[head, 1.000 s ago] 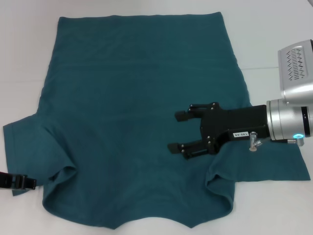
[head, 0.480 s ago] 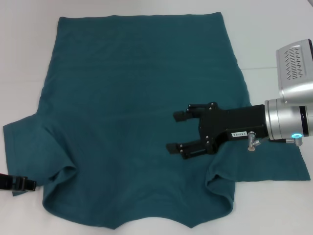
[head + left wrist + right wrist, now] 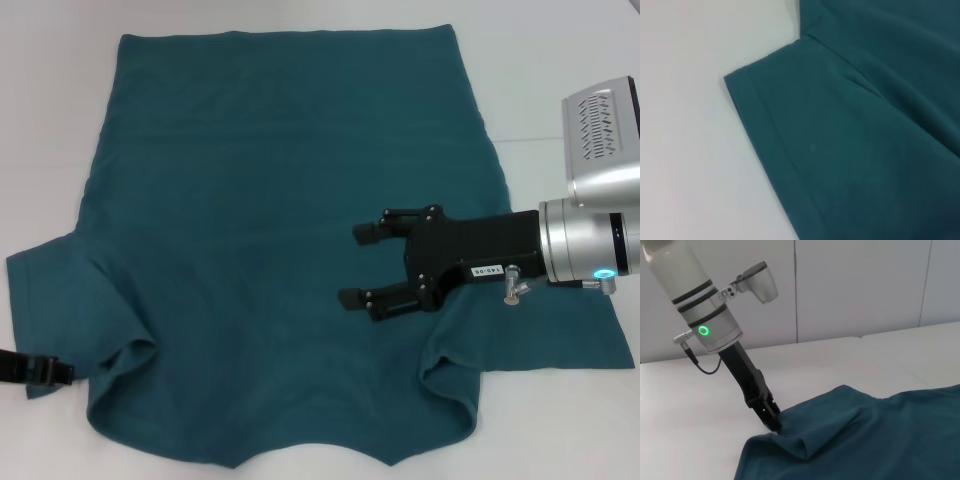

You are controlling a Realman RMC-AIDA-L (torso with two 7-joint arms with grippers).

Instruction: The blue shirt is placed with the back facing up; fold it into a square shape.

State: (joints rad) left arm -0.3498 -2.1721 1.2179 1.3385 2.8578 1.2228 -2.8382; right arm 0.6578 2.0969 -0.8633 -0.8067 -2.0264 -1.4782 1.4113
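The large dark teal-blue knit shirt (image 3: 290, 230) is spread flat on the white table (image 3: 560, 80), presumably laid out for folding. The right hand (image 3: 363, 265) is held over its right side with fingers spread, while the left hand (image 3: 35, 372) is set at the left sleeve edge. Whether fabric is pinched there cannot be told, that hand being largely cut off.

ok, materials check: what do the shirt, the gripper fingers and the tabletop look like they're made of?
Blue shirt: soft matte knit, probably cotton jersey; it drapes in limp folds and has a stitched sleeve hem.
Right gripper fingers: black, matte, rigid, plastic or coated metal, can't tell which; the wrist behind is brushed silver metal.
Left gripper: the same black look, tip at the sleeve edge.
Table: smooth white, likely laminate.
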